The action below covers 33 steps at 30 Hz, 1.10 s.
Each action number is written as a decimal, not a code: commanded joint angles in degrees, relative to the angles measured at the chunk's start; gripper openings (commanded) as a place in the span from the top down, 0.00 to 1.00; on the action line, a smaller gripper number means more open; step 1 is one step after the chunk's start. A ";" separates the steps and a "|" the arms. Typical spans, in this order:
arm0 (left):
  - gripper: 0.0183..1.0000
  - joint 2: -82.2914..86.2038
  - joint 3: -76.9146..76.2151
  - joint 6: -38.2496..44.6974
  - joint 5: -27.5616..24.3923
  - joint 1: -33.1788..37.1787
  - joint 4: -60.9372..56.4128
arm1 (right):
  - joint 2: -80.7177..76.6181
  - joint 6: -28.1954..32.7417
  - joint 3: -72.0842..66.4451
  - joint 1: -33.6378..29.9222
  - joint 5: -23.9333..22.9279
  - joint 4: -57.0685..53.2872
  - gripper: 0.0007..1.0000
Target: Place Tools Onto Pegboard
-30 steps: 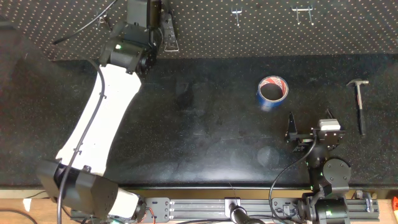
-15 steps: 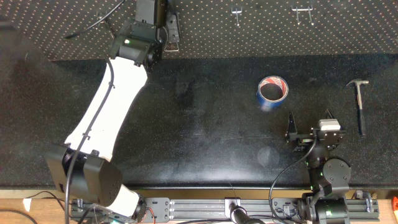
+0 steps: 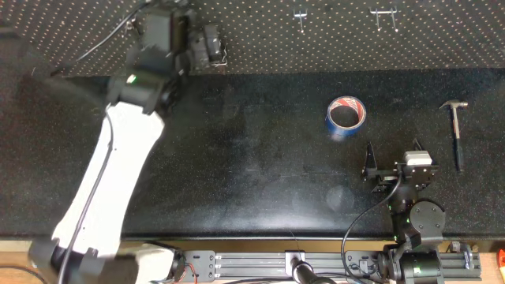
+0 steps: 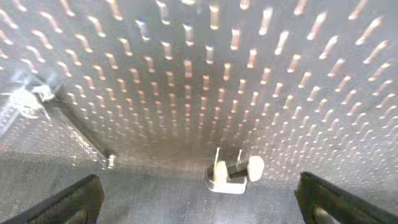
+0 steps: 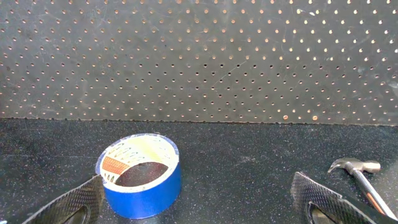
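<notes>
Your right gripper [image 5: 196, 202], jaws wide and empty, is nearer: tape roll [image 5: 140, 177] ahead by its left finger, hammer [image 5: 354, 167] past its right finger, handle probably lying along your reach; the left gripper [image 4: 202, 196] gapes at the pegboard [image 4: 186, 93].

A dark, speckled desk [image 3: 260, 158] runs up to a pegboard [image 3: 331, 39] along its far edge. On the desk's right half lies a roll of blue tape [image 3: 346, 117], its opening facing up. Well apart from it, near the right edge, a hammer [image 3: 456, 134] lies flat, head toward the pegboard and handle pointing away from it.
</notes>
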<state>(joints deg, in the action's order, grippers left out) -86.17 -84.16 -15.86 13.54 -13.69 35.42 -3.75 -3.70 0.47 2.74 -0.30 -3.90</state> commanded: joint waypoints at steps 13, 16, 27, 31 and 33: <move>0.00 54.64 70.16 0.33 -15.58 14.88 -37.81 | 0.42 0.81 -0.24 0.24 0.11 -0.26 0.02; 0.00 61.40 77.85 0.31 -15.78 14.86 -43.47 | 0.42 0.81 -0.24 0.24 0.09 -0.26 0.02; 0.00 84.02 83.84 5.79 -15.72 14.43 -30.82 | 0.42 0.81 -0.24 0.24 0.09 -0.26 0.02; 0.00 85.99 83.84 9.51 -15.76 12.46 -30.86 | 0.42 0.81 -0.24 0.24 0.09 -0.26 0.02; 0.00 85.96 83.84 9.51 -15.74 12.46 -30.84 | 0.42 0.81 -0.24 0.24 0.09 -0.26 0.02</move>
<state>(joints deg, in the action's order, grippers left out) -0.95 -0.36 -7.68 -1.58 -1.02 4.10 -3.75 -3.70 0.47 2.74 -0.30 -3.90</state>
